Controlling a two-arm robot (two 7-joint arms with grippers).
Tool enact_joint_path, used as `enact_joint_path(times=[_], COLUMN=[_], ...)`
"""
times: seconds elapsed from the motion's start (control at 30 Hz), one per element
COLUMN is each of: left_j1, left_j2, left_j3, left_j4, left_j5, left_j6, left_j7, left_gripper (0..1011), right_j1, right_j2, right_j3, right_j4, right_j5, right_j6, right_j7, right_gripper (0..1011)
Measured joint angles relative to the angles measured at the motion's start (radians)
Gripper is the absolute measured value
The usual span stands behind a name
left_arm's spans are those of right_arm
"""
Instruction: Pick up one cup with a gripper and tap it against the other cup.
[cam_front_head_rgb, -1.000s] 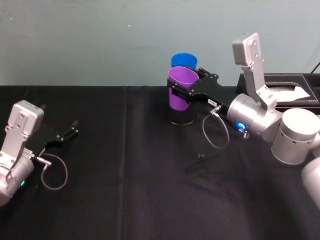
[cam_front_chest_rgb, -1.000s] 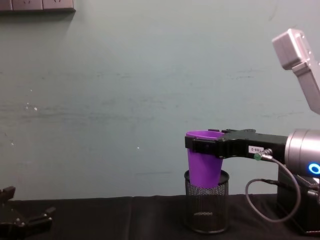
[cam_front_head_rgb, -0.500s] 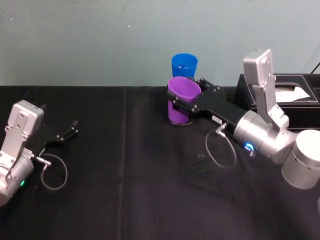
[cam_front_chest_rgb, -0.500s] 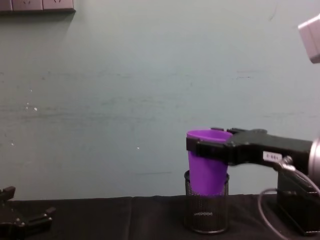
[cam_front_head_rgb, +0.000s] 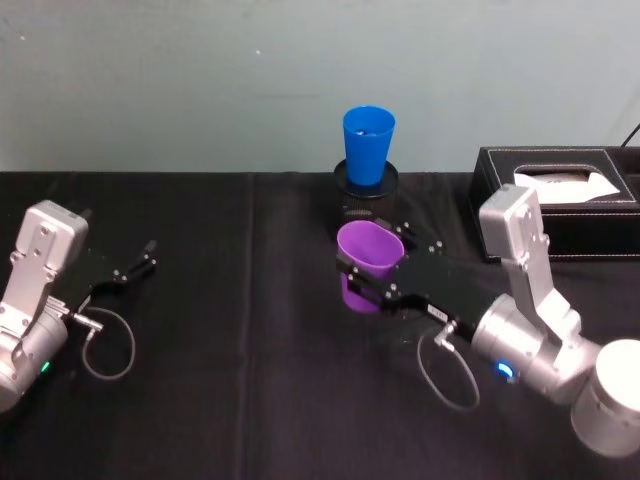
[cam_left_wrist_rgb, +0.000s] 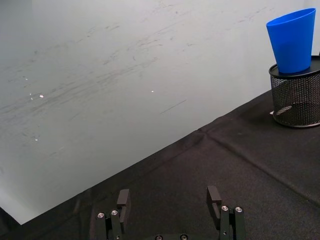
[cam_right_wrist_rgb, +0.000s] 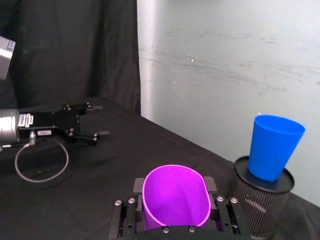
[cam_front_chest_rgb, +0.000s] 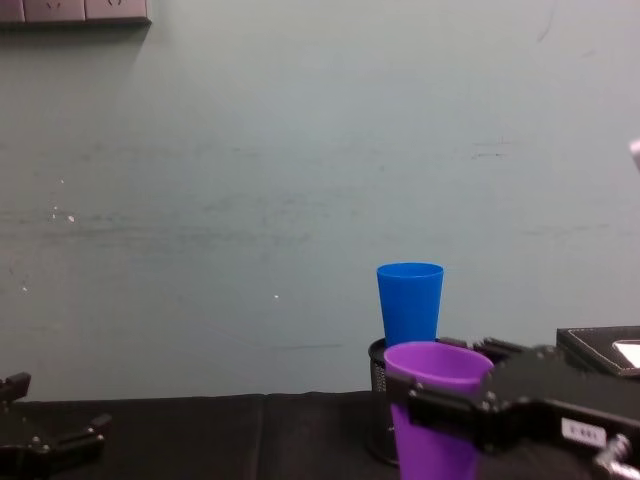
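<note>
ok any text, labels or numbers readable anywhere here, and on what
Nothing can be read.
White label on the right gripper, which holds the purple cup: dark marks, too small to read.
White labels on the left gripper body: too blurred to read.
Blue cup, mesh holder, black box: no text.

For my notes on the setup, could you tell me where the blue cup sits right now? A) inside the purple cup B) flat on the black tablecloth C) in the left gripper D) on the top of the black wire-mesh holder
D: the blue cup stands on the closed top of the black wire-mesh holder, apart from the purple cup gripped by the right gripper.
</note>
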Motion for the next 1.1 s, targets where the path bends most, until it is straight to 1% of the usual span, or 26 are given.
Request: enact_joint_path(times=[0.03,0.13,0.23,0.4,0.67,0.9,1.1], left_j1=[0.000,0.000,0.000,0.000,0.000,0.000,0.000], left_j2=[0.000,0.000,0.000,0.000,0.000,0.000,0.000], left_j3=[0.000,0.000,0.000,0.000,0.000,0.000,0.000], left_j4=[0.000,0.000,0.000,0.000,0.000,0.000,0.000], left_j5=[0.000,0.000,0.000,0.000,0.000,0.000,0.000], left_j6=[0.000,0.000,0.000,0.000,0.000,0.000,0.000], left_j7=[0.000,0.000,0.000,0.000,0.000,0.000,0.000], left_gripper=[1000,1000,1000,1000,1000,1000,1000], right_j1=[0.000,-0.032,-0.049,-0.072,-0.074,-0.067,-0.063], right_j2=[0.000,-0.003,-0.008,-0.026,-0.061,-0.079,-0.090], right_j3=[0.000,0.007,0.010,0.019,0.029,0.039,0.045], right_j4=[0.000,0.009,0.021,0.056,0.127,0.166,0.185], right_j5=[0.000,-0.019,-0.030,-0.049,-0.072,-0.086,-0.096], right_j6=[0.000,-0.032,-0.048,-0.087,-0.143,-0.168,-0.184], right_j7=[0.000,-0.010,-0.016,-0.024,-0.022,-0.012,-0.005], right_gripper=[716,716,716,716,716,716,716])
